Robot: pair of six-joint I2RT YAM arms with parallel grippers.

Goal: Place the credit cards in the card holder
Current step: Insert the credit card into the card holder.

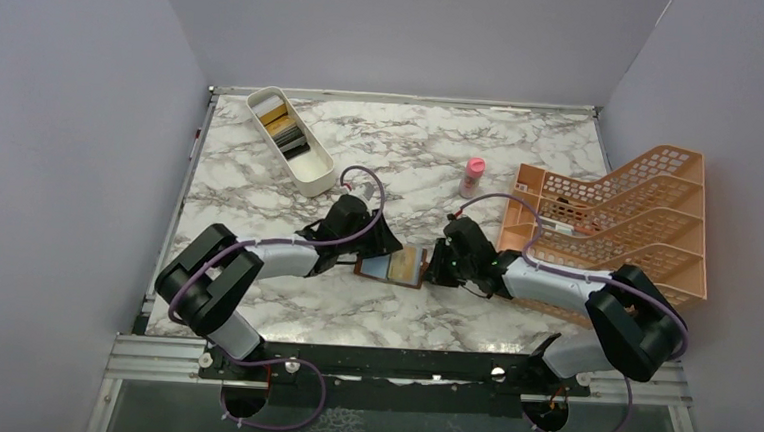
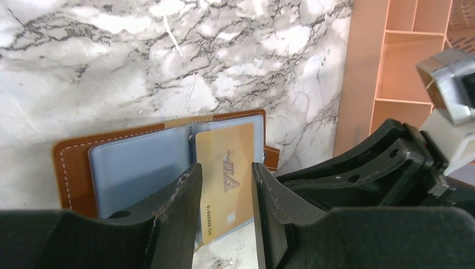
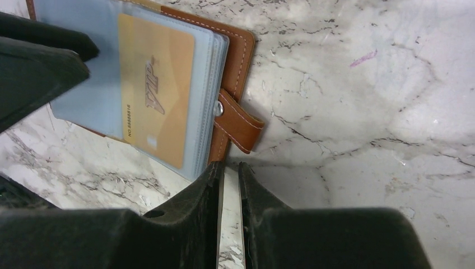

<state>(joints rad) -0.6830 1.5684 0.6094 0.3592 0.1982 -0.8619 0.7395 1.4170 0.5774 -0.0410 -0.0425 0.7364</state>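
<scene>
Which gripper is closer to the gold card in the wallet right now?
Left. The left gripper has a finger on each side of the gold card; the right gripper sits just off the edge of the wallet, clear of the card.

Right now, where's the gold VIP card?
The gold VIP card sits on the open card holder's blue-grey sleeves, near-centre of the table in the top view, with the left gripper and right gripper on either side.

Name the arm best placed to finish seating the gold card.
Left: its gripper straddles the gold card on the open card holder; the right gripper sits at the holder's edge, off the card.
</scene>
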